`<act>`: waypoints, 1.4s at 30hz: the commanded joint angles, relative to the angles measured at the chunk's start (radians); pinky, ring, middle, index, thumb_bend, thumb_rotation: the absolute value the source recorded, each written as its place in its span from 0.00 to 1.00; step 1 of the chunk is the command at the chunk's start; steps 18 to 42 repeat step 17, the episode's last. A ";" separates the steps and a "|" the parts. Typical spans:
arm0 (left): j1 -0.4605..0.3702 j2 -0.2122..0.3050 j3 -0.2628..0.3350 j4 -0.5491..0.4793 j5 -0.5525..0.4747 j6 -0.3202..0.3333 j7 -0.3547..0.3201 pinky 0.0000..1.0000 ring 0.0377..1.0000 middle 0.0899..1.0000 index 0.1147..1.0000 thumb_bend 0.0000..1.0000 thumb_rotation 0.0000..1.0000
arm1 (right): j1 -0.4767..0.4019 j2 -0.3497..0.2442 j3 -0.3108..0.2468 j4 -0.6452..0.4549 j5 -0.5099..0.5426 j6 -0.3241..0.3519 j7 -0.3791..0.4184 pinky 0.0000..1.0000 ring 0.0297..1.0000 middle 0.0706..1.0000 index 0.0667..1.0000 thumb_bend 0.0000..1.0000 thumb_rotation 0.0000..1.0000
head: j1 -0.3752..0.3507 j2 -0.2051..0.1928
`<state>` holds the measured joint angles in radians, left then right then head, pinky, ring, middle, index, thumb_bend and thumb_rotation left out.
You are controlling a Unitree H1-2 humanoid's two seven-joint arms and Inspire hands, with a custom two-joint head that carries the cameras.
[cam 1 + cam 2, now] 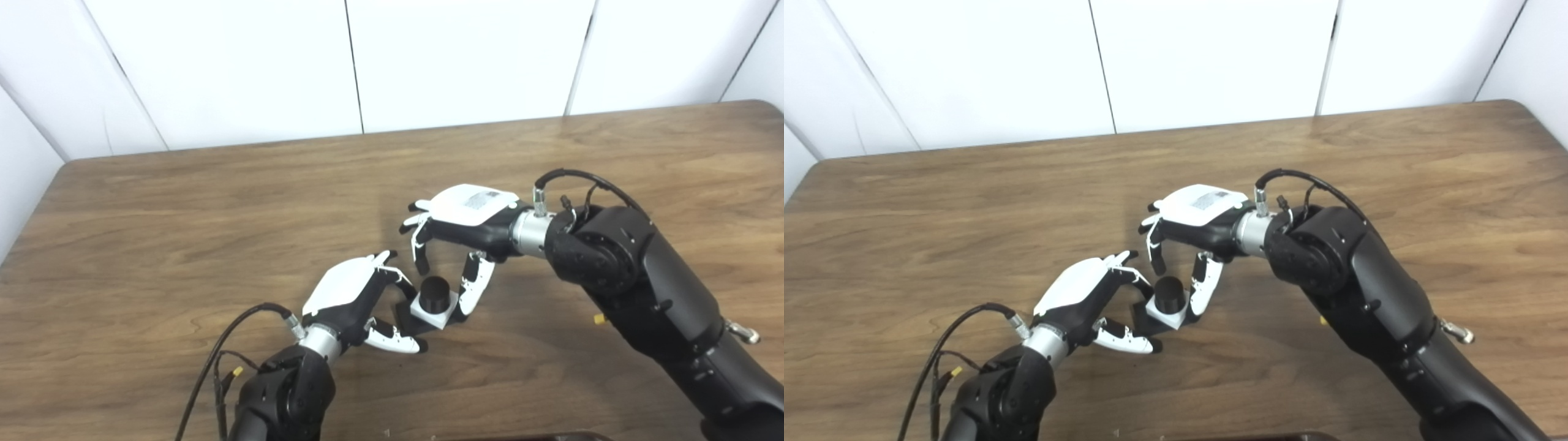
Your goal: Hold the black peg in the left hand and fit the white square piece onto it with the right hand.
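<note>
The black peg stands upright on the table, its round post rising through the white square piece, which sits around it on a dark base. My left hand is at the base's left side. Its fingers curl onto the base from behind and its thumb lies along the front. My right hand hovers over the peg from the right with fingers spread. Its thumb rests against the white piece's right edge, and its fingers hang just left of the post without touching it.
The brown wooden table stretches wide to the left and back. White wall panels stand behind its far edge. Cables loop off both wrists. A dark object edge shows at the bottom.
</note>
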<state>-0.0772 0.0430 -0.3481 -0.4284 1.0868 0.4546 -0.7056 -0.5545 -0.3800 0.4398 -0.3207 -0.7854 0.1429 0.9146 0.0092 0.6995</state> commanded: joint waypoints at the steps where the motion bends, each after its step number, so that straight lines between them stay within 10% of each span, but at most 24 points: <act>1: -0.007 -0.003 0.027 -0.025 0.039 0.015 -0.064 1.00 1.00 1.00 0.97 0.85 0.21 | -0.057 -0.007 -0.021 -0.013 0.009 -0.012 -0.028 0.92 1.00 0.90 0.55 0.95 0.24 | 0.000 0.000; 17: -0.057 -0.073 0.138 -0.185 0.155 0.014 -0.277 1.00 1.00 1.00 1.00 0.85 0.26 | -0.064 -0.019 -0.048 -0.006 0.024 -0.008 -0.042 0.94 1.00 0.91 0.55 0.96 0.23 | 0.005 -0.004; 42: -0.057 -0.073 0.138 -0.185 0.155 0.014 -0.277 1.00 1.00 1.00 1.00 0.85 0.26 | -0.064 -0.019 -0.048 -0.006 0.024 -0.008 -0.042 0.94 1.00 0.91 0.55 0.96 0.23 | 0.005 -0.004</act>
